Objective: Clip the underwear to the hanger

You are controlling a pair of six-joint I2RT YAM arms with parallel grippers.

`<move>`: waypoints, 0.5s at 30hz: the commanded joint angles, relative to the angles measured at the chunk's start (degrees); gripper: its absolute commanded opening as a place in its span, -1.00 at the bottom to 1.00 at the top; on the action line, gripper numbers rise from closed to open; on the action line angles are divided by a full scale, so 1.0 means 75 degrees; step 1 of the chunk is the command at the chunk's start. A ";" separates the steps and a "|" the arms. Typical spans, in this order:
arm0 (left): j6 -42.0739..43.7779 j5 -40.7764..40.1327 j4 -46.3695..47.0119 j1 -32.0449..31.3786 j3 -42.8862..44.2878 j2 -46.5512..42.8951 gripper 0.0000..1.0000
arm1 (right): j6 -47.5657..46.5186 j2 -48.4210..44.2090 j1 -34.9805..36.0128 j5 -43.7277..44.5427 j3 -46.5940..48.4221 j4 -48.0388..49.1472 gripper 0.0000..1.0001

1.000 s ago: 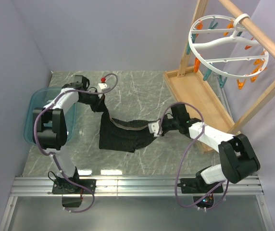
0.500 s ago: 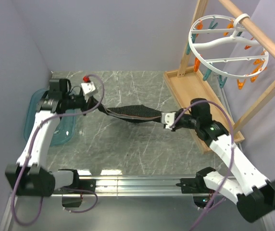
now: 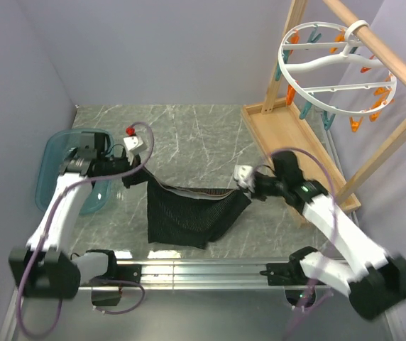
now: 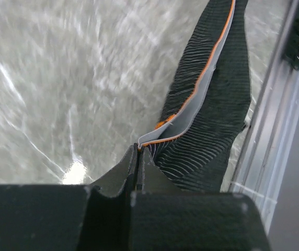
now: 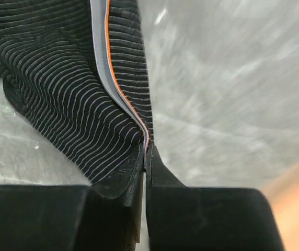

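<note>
The black ribbed underwear hangs between my two grippers above the marble table, its grey waistband with orange trim stretched on top. My left gripper is shut on the waistband's left end. At the other end my right gripper is shut on the waistband. The fabric droops toward the near edge. The white round hanger with orange and teal clothespins hangs from the wooden rack at the back right, well away from both grippers.
A teal bin sits at the table's left edge under the left arm. The wooden rack's base lies on the right. A metal rail runs along the near edge.
Both arms have shifted; the underwear, pulled taut and flat half a second ago, now hangs down between the grippers nearer the front. Both grips have held.
</note>
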 commanded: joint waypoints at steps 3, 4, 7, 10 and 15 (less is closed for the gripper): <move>-0.1751 -0.1126 0.1696 0.0003 0.0376 0.3097 -0.99 | 0.1862 0.3475 -0.0005 0.2184 0.1748 0.0785 -0.49; -0.1996 -0.1383 0.1802 0.0014 0.0795 0.3570 -0.99 | 0.2100 0.4525 -0.0017 0.2436 0.2173 0.0610 -0.43; -0.2607 -0.1759 0.1990 0.0038 0.1605 0.4917 -0.99 | 0.2886 0.5459 -0.0251 0.2557 0.3453 -0.0537 -0.35; -0.2842 -0.1948 0.2306 0.0061 0.1947 0.5332 -0.99 | 0.3192 0.5101 -0.0310 0.2497 0.3339 -0.0564 -0.27; -0.2866 -0.2381 0.2330 0.0061 0.2194 0.5555 -0.99 | 0.4056 0.4559 -0.0229 0.1667 0.3045 -0.0774 -0.33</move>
